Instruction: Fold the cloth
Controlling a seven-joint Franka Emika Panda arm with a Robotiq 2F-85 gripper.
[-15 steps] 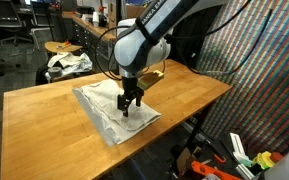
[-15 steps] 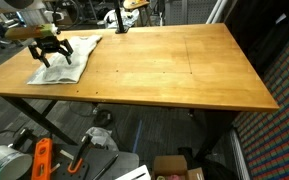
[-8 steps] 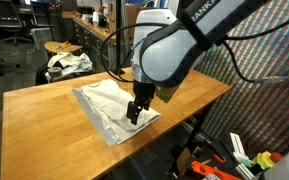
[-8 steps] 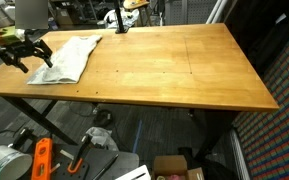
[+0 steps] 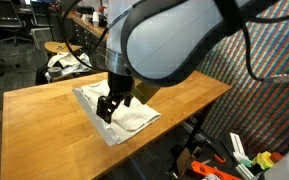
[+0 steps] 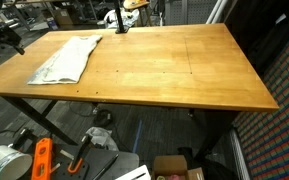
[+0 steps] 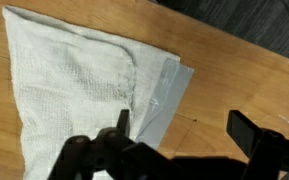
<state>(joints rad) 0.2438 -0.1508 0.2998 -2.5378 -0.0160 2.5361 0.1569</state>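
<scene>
We see the white cloth (image 5: 129,118) lying flat on the wooden table (image 5: 39,110), near one of the table's edges in both exterior views (image 6: 66,58). The wrist view shows one layer doubled over another (image 7: 74,85). The gripper (image 5: 107,110) hangs above the table, over the cloth, with its fingers (image 7: 119,128) spread wide and gripping nothing.

White cloth (image 6: 66,59) lies folded, rumpled, near the table's edge.
</scene>
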